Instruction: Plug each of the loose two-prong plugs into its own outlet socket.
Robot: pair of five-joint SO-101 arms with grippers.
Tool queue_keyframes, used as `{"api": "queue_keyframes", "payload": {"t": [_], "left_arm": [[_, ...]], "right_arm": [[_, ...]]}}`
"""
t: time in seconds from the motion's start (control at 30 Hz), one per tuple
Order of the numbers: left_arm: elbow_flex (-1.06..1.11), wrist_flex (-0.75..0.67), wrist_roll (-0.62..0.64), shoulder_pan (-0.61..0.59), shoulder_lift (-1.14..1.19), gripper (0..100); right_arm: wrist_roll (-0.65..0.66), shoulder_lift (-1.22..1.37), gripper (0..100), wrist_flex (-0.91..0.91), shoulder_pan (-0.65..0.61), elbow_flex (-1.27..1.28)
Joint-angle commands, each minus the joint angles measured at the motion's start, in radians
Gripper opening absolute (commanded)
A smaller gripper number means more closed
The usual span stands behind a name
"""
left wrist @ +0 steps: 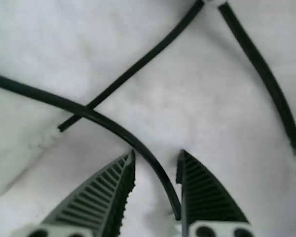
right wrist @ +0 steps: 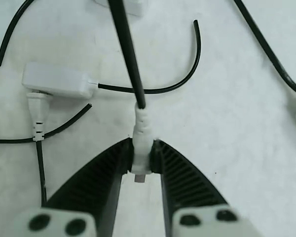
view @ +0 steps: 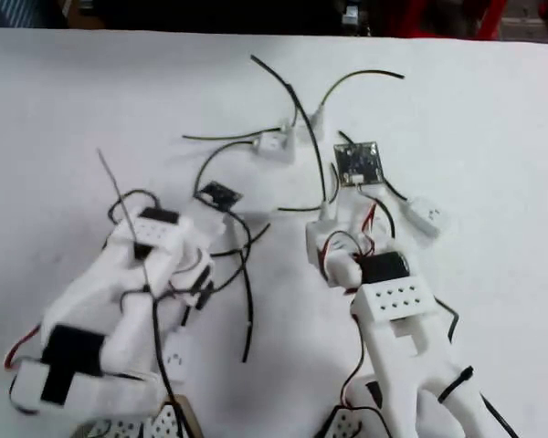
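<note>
My right gripper [right wrist: 143, 153] is shut on a white two-prong plug [right wrist: 142, 136] whose black cord runs away from the fingers. In the high view this plug [view: 327, 214] sits at the tip of the right arm, at the table's middle. A white outlet socket [right wrist: 56, 80] lies ahead, with another white plug [right wrist: 37, 104] at its side. My left gripper [left wrist: 155, 160] is open low over the table, a black cord [left wrist: 153, 163] passing between its fingers. A white block [left wrist: 19, 158] lies beside it.
Several black cords cross the white table [view: 73, 109]. A white socket [view: 274, 146] lies at the back centre, another [view: 427, 215] to the right. Two small circuit boards [view: 358, 164] [view: 219, 194] above the table are the arms' wrist cameras. The left arm [view: 119, 292] stands at the front left.
</note>
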Motion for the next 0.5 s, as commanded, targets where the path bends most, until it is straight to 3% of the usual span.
{"api": "queue_keyframes", "payload": {"t": [0.0,0.3,0.47], "left_arm": [[-0.130,0.028,0.008,0.004,0.082,4],[-0.339,0.227,0.009,0.005,-0.193,2],[-0.463,0.258,0.015,0.007,-0.240,2]], "right_arm": [[-0.009,-0.033,1.7,-0.016,0.012,-0.012],[-0.009,-0.033,1.7,-0.030,0.013,0.003],[-0.009,-0.033,1.7,-0.031,0.021,0.003]]}}
